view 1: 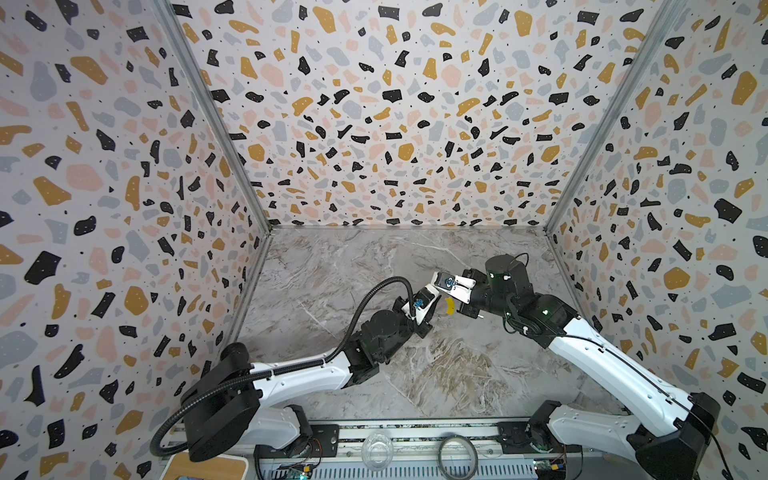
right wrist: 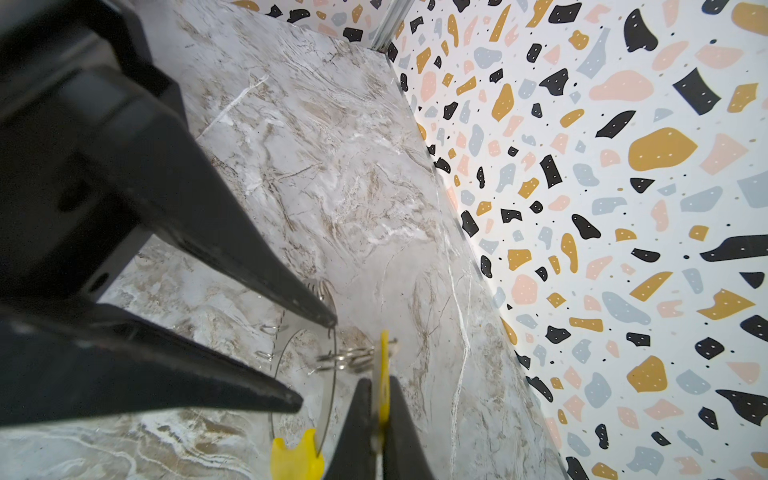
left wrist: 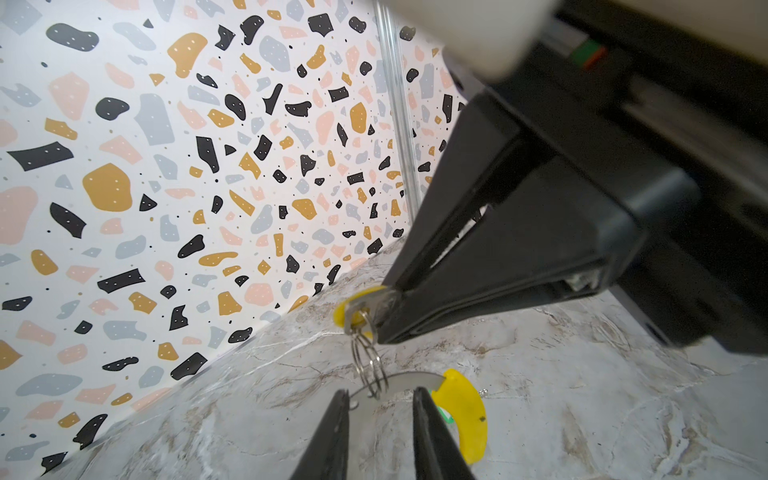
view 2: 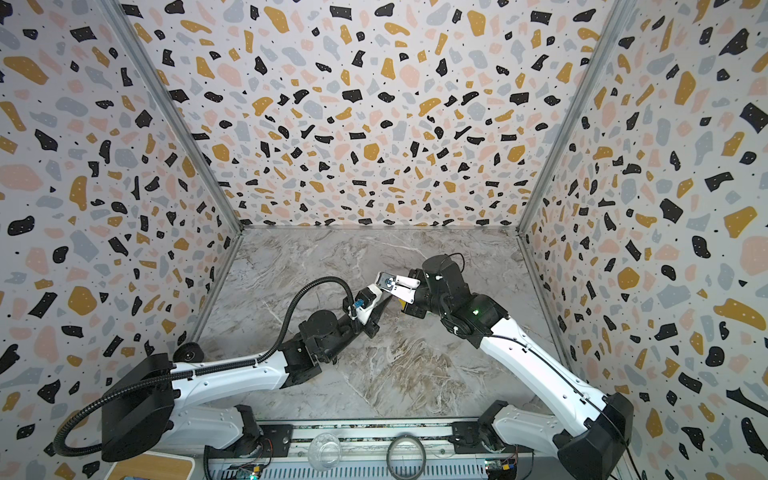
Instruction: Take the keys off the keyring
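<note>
Clamping small silvery key w/ yellow plastic tag (left wrist: 360, 309), right gripper (right wrist: 380, 382) jaws fully shut, mid-air over grey marble tabletop (view 1: 374, 270). Left gripper (right wrist: 316, 363) jaws part-open astride large thin silvery wire keyring (left wrist: 409, 380); grip unclear. Progress: nil. Key linked to keyring via small split rings (left wrist: 370, 365); both keys to go, 2nd barely visible. Key long axis along right fingers (right wrist: 357, 436), holed end out toward keyring.

- No text, brand, number or sign is legible in any view.
- The curved yellow plastic sleeve (left wrist: 461, 415) on the thin silvery wire keyring (left wrist: 415, 379), just beside the left gripper (left wrist: 380, 392) jaws, carries one tiny dark mark, too small to read.
- The small green-and-orange patch (left wrist: 588, 56) on the black body behind the right gripper (left wrist: 386, 316) jaws is blurred.
</note>
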Controlling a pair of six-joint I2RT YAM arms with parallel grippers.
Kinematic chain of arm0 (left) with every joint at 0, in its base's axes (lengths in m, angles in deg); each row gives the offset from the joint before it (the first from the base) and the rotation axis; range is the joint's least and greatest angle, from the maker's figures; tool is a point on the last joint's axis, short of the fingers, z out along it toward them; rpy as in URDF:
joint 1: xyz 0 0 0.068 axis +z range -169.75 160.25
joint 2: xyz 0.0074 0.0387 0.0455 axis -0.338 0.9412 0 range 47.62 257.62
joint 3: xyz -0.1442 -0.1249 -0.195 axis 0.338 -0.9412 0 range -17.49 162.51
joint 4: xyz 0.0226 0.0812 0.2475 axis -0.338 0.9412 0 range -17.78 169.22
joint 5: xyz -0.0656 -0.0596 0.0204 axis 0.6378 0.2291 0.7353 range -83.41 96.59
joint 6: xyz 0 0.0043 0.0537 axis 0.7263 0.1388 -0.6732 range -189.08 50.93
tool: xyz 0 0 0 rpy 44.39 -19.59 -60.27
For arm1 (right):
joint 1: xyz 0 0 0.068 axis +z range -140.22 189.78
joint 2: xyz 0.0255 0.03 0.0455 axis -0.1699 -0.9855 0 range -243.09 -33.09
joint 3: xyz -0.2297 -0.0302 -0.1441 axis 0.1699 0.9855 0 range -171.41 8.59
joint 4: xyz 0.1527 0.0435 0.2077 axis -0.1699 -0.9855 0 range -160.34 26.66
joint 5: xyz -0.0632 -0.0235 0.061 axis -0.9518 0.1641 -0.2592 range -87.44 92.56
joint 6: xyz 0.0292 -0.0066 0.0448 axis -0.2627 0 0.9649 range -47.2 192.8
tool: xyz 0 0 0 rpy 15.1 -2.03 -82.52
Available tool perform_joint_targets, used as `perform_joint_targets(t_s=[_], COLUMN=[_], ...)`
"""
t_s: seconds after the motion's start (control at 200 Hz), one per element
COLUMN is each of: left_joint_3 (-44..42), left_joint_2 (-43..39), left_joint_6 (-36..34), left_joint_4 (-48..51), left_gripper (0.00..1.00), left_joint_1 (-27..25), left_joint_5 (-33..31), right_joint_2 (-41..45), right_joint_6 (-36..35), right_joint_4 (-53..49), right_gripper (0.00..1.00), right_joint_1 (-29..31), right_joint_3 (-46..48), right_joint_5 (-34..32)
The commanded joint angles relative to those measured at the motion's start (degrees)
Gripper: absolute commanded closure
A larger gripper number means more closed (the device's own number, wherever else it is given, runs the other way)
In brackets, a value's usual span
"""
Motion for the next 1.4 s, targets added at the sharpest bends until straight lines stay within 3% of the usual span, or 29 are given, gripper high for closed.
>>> perform_joint_targets(t_s=[0.0, 0.39, 0.691, 1.397], left_joint_3=[-0.3, -0.1, 0.0, -0.6], left_joint_2=[-0.5, -0.2, -0.5, -5.0], left_joint_6=[1.1, 1.5, 0.9, -4.0], left_joint_4=[-5.2, -5.4, -4.8, -1.0], left_gripper=[0.74, 0.83, 1.0, 1.0], left_joint_1=[-0.2, -0.3, -0.3, 0.9], left_joint_5=[-1.6, -0.6, -0.2, 7.3], right_joint_2=[0.2, 0.3, 0.7, 3.7], right_joint_6=[0.1, 0.3, 0.0, -1.2], right_joint_4=[-0.3, -0.1, -0.2, -0.7], right_gripper=[1.0, 1.0, 1.0, 1.0], right_joint_1=[0.3, 0.5, 0.6, -2.9], right_joint_3=[-2.3, -2.4, -2.3, 1.1], right_joint_5=[1.9, 2.4, 1.5, 1.1])
